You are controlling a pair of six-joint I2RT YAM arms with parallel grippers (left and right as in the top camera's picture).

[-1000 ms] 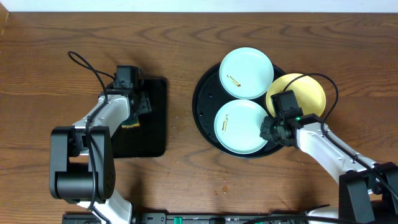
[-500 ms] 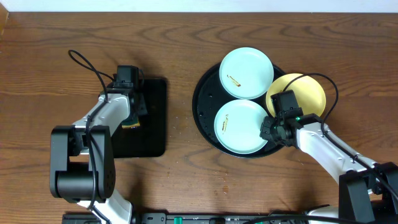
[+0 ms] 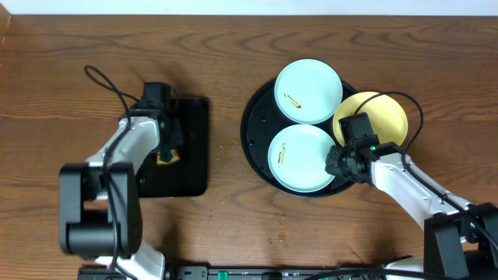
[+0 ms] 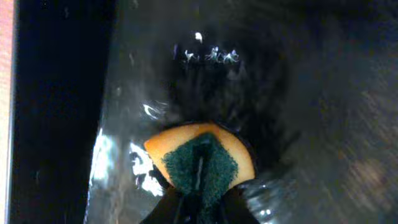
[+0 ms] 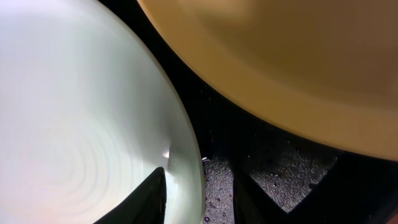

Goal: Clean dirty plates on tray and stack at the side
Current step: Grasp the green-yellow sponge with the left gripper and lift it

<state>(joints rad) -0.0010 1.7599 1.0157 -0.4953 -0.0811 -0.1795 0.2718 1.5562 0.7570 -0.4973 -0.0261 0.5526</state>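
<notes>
On the round black tray (image 3: 255, 128) lie two pale blue-white plates, one at the back (image 3: 309, 91) and one at the front (image 3: 302, 158), each with a small brown smear. A pale yellow plate (image 3: 373, 117) rests on the tray's right rim. My right gripper (image 3: 336, 165) stands open astride the front plate's right rim (image 5: 186, 155): one finger lies over the plate, the other stands apart over the tray floor (image 5: 273, 168). My left gripper (image 3: 166, 149) is shut on a yellow sponge with a green pad (image 4: 202, 158), over the rectangular tray.
A smaller rectangular black tray (image 3: 191, 163), wet and glossy, lies at the left under my left gripper. Bare wooden table (image 3: 226, 54) surrounds both trays. A black cable (image 3: 105, 82) loops behind the left arm.
My left gripper has shut on the sponge and its arm has shifted slightly. My right gripper's jaws have widened a little at the front plate's rim.
</notes>
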